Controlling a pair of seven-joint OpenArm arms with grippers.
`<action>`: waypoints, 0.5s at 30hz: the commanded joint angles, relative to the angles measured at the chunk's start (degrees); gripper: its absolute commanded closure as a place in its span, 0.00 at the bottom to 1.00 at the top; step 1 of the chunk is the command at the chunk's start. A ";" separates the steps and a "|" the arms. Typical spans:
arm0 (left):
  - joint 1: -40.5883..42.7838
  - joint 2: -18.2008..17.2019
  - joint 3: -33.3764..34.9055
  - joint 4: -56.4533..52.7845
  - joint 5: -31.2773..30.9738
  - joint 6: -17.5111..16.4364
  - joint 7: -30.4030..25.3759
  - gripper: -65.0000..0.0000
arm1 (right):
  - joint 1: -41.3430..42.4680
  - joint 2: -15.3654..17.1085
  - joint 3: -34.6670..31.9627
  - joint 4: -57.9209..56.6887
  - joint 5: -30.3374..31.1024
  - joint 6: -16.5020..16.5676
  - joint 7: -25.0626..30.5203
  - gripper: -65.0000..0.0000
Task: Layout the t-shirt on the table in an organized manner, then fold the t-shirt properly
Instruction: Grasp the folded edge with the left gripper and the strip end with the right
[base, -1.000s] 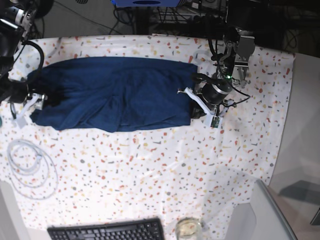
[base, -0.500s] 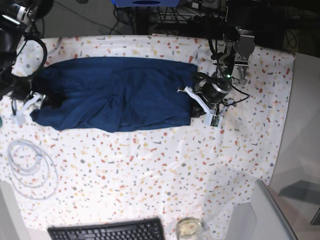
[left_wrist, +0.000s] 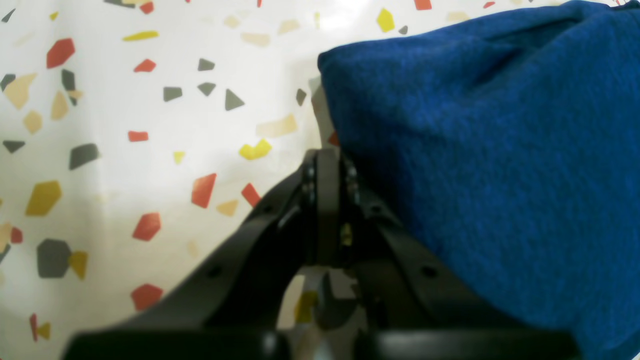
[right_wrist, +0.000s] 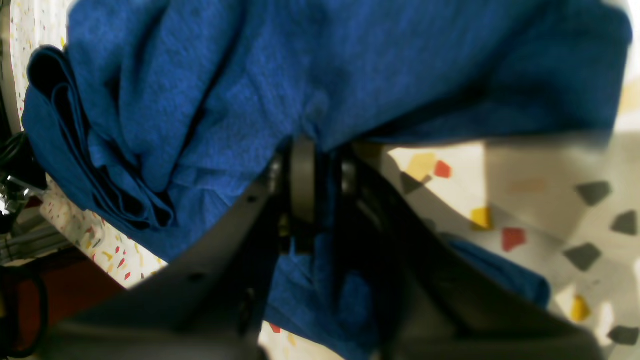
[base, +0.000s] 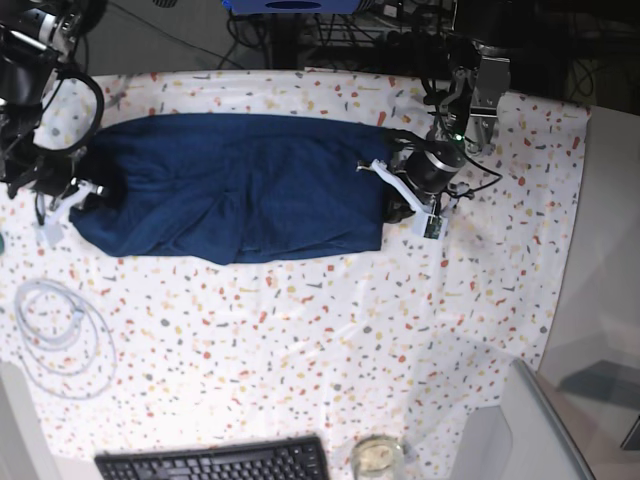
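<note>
The dark navy t-shirt (base: 240, 185) lies stretched crosswise on the speckled table (base: 330, 330), wrinkled at its middle. At its left end my right gripper (base: 93, 197) is shut on bunched fabric; the right wrist view shows the t-shirt (right_wrist: 300, 65) pinched between the closed jaws (right_wrist: 305, 165), with folded layers to the left and the table (right_wrist: 550, 200) beneath. At the right end my left gripper (base: 390, 196) is shut on the hem. In the left wrist view the t-shirt (left_wrist: 490, 150) rises from the closed gripper (left_wrist: 327, 160) above the table (left_wrist: 150, 125).
A coil of white cable (base: 60, 335) lies at the front left. A black keyboard (base: 215, 462) and a glass (base: 377, 455) sit at the front edge. Bare grey surface (base: 600, 300) borders the cloth on the right. Cables and stands crowd the back edge.
My right gripper has gone from open to shut on the t-shirt's left end and shifted slightly right. The left gripper has moved a little toward the back, still shut.
</note>
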 joint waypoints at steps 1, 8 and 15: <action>0.04 -0.01 0.09 0.84 -0.07 -0.36 0.07 1.00 | 0.75 0.55 -0.45 0.56 -1.06 -0.21 -1.41 1.00; 0.74 1.14 0.18 0.93 -0.07 -0.36 0.16 1.00 | 0.31 0.20 -0.45 8.91 -0.98 -0.21 -4.93 0.99; 0.57 1.49 0.36 0.93 -0.07 -0.36 0.25 1.00 | -3.65 -5.78 -0.45 26.93 -1.06 -0.21 -14.51 0.99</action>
